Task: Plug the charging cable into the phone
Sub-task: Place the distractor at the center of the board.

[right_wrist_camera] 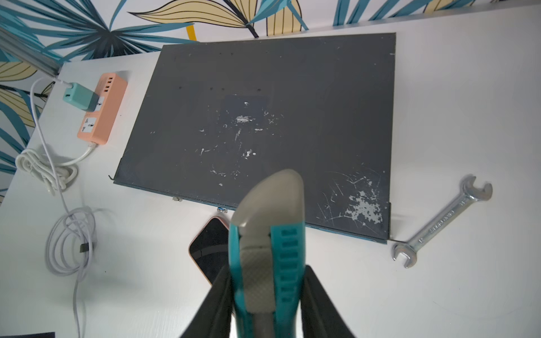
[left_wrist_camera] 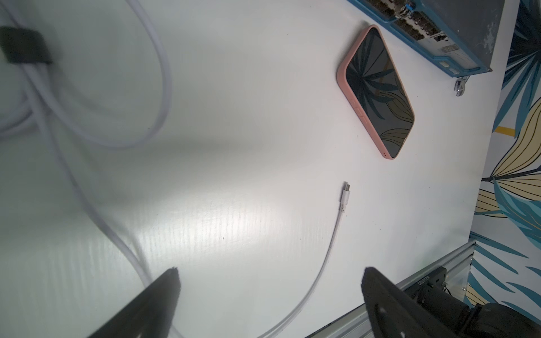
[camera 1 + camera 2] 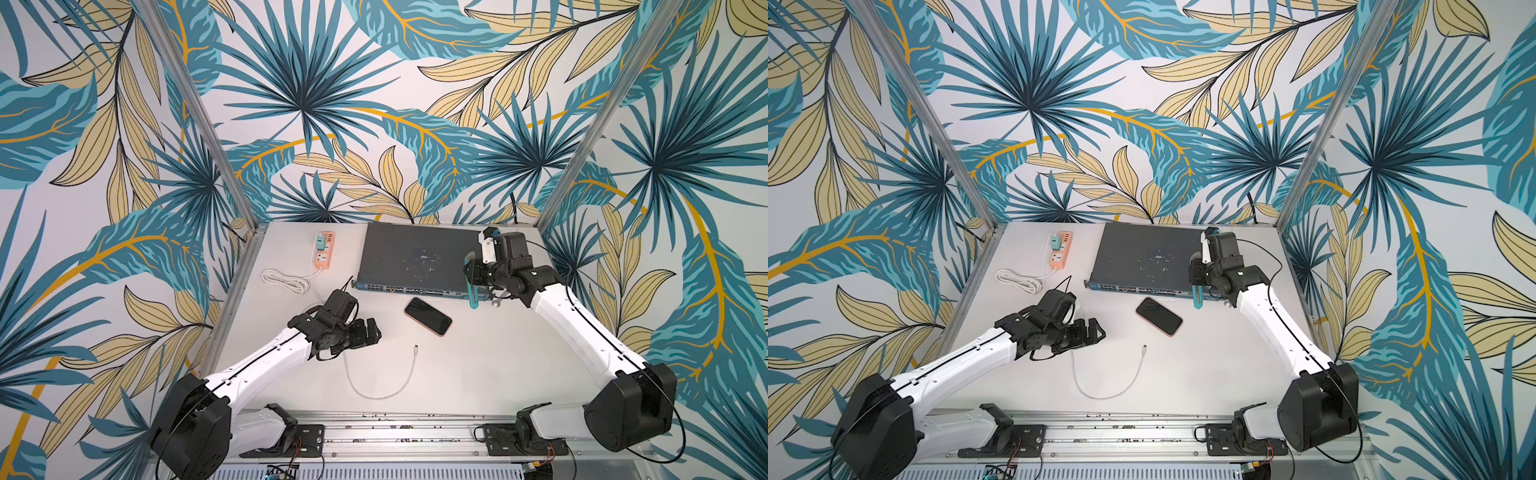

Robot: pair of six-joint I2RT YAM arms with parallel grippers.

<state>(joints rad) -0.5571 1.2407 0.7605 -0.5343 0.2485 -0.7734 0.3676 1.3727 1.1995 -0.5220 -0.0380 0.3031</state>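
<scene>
Two arms are seen over the white bench (image 3: pixel 498 374), and plugging is not yet begun. Left gripper (image 2: pixel 269 273) is held low over the bench, fingers (image 2: pixel 164 292) spread fully wide, nothing held. The charging cable (image 2: pixel 334 234) is laid loose in a curve just ahead of it. Its connector tip (image 2: pixel 345 194) lies flat on the bench, pointed toward the phone (image 2: pixel 377 93), near it but apart. The phone is laid screen-up and angled, just in front of the network switch (image 3: pixel 419 257). Right gripper (image 1: pixel 268 292) is held by the switch's front edge, fingers closed partway on a teal tool (image 1: pixel 263 234), so it is judged unavailable for bracing until that is set down. Step in hand is judged to be the reach for the connector. The white housing should be pinched just behind the metal, tip left protruding and level, then lined up with the phone's nearest short edge. The port itself cannot be made out. Sliding is to be expected if the phone is pushed unbraced.
</scene>
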